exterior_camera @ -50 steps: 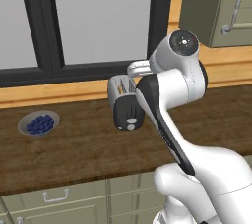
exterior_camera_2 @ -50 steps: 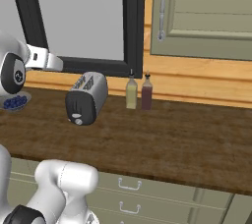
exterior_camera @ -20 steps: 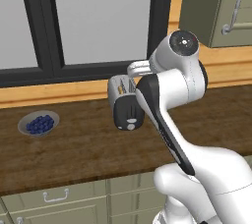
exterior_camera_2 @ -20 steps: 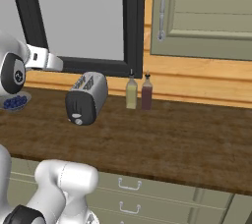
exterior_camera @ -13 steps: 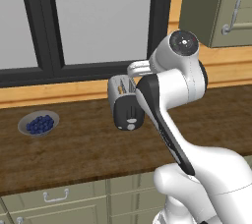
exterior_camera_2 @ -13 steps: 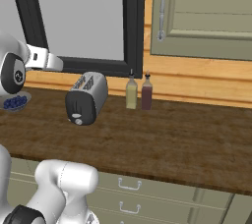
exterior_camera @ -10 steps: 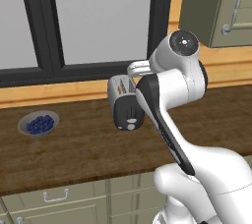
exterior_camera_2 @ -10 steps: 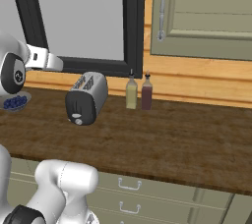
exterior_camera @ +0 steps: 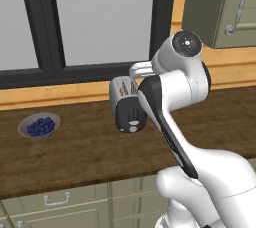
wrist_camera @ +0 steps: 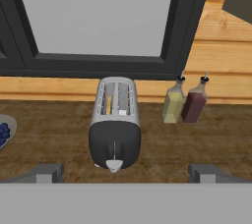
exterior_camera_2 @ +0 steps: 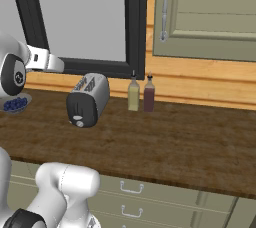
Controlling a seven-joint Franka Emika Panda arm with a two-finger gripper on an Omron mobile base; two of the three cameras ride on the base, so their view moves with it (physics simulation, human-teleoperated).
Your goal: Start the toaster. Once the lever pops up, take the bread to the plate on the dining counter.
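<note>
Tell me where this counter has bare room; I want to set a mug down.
Widest free patch: the wooden counter right of the two bottles, toward the cabinet side. Another lies between the toaster and the blueberry bowl, and the front strip ahead of the toaster. Tightest: the gap between toaster and bottles near the window.

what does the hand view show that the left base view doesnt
Hand view alone: the two bottles, one yellowish and one dark red, standing side by side to the toaster's right, and the open gripper with its tips set wide apart.

Left base view alone: the white arm crossing in front of the toaster, the drawers under the counter, and a wall cabinet.

Both: the toaster, the bowl of blueberries, the wooden counter and the dark-framed window.
</note>
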